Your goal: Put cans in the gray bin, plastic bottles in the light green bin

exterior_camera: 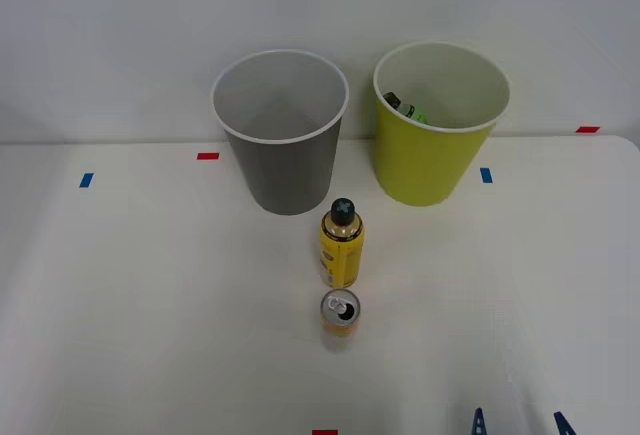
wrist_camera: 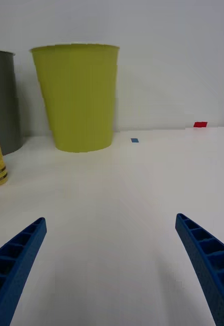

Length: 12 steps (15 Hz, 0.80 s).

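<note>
The can [exterior_camera: 340,313] stood upright on the white table [exterior_camera: 150,305], just in front of the yellow black-capped bottle [exterior_camera: 341,245] and to the left of the right gripper [exterior_camera: 520,423], apart from it. The gripper sat low at the table's near edge, its blue fingers [wrist_camera: 18,260] spread wide and holding nothing, pointed toward the light green bin [exterior_camera: 435,150]. The gray bin [exterior_camera: 282,140] stood beside that bin.

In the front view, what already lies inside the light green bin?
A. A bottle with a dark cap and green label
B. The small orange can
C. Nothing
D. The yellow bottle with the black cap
A: a dark-capped bottle rests against the inner wall of the light green bin.
</note>
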{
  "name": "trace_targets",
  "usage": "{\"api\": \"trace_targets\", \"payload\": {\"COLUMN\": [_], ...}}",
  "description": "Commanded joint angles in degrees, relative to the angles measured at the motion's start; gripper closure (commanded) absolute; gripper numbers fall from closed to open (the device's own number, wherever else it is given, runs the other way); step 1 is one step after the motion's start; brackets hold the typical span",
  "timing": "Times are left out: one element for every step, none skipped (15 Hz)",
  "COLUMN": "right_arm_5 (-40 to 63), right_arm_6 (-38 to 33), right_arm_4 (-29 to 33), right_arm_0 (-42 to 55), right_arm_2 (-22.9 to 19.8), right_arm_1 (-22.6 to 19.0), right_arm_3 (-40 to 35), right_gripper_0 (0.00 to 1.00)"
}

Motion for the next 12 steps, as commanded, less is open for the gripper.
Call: {"api": "trace_targets", "payload": {"right_arm_5": [-0.23, -0.23, 0.56, 1.53, 1.79, 1.79, 1.79, 1.79, 1.79, 1.79, 1.79, 1.79], "right_arm_6": [1.78, 1.78, 1.87, 2.05, 2.22, 2.84, 3.28, 4.16, 6.18, 10.13, 15.5, 19.8], "right_arm_4": [-1.04, -1.75, -4.65, -7.55, -10.45, -13.88, -15.28, -17.39, -19.59, -22.05, -24.86, -27.06], "right_arm_0": [-2.45, -3.77, -5.7, -7.11, -8.87, -11.5, -13.08, -15.28, -17.13, -18.45, -19.94, -21.52], "right_arm_2": [5.31, 7.24, 9.97, 12.69, 15.5, 19.2, 21.13, 24.12, 26.84, 28.86, 31.15, 33.17], "right_arm_1": [-6.13, -8.33, -11.32, -13.87, -16.5, -19.93, -21.69, -24.15, -26.08, -27.4, -28.72, -29.69], "right_arm_3": [-2.15, -2.23, -2.23, -2.41, -2.59, -3.11, -3.29, -3.73, -4.43, -5.49, -6.63, -7.16], "right_gripper_0": [0.13, 0.13, 0.13, 0.13, 0.13, 0.13, 0.12, 0.12, 0.13, 0.12, 0.12, 0.13]}}
